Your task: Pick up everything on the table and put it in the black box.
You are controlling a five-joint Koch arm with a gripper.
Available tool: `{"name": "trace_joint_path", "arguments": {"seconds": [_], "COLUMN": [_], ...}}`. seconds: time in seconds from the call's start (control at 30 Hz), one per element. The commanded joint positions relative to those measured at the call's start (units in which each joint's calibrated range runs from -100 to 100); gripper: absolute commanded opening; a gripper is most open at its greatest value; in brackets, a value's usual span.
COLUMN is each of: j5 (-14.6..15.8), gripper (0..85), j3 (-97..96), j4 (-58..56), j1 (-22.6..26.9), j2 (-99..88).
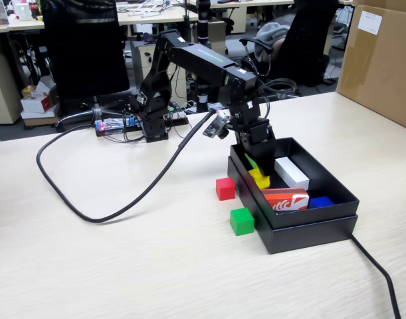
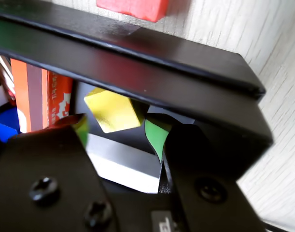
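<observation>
The black box [image 1: 309, 222] sits on the table [image 1: 123, 266] at the right. My gripper [image 1: 252, 163] hangs inside the box's far-left corner, open. Its green-padded fingertips [image 2: 156, 137] stand wide apart. The yellow cube [image 1: 260, 178] lies on the box floor just beyond the tips, apart from both pads. The wrist view shows that yellow cube [image 2: 113, 110] under the box rim [image 2: 137, 53]. Outside the box on the table are the red cube [image 1: 225, 189], close to its left wall, and the green cube [image 1: 242, 221], near its front-left corner. The red cube [image 2: 133, 7] shows at the wrist view's top edge.
Inside the box lie a long white block [image 1: 291, 173], an orange-red printed block [image 1: 286, 199] and a blue piece [image 1: 320, 201]. A thick black cable [image 1: 90, 214] loops over the table's left. A brown carton [image 1: 382, 60] stands at the back right. The arm's base [image 1: 153, 119] is behind.
</observation>
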Motion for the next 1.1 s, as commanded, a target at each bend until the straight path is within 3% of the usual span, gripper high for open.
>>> {"name": "trace_joint_path", "arguments": {"seconds": [0.0, 0.1, 0.33, 0.6, 0.83, 1.07], "j5": [-2.00, -2.64, -3.47, -6.64, -10.21, -10.84], "gripper": [36.3, 41.6, 43.0, 43.1, 51.2, 51.7], "j3": [0.98, 0.53, 6.42, 9.87, -7.72, -27.21], "j4": [2.62, 3.23, 2.97, 2.36, 2.36, 2.36], "j1": [0.15, 0.24, -0.10, -1.27, -4.49, -6.74], "j2": [-1.25, -1.25, -11.35, -30.28, -43.02, -54.26]}}
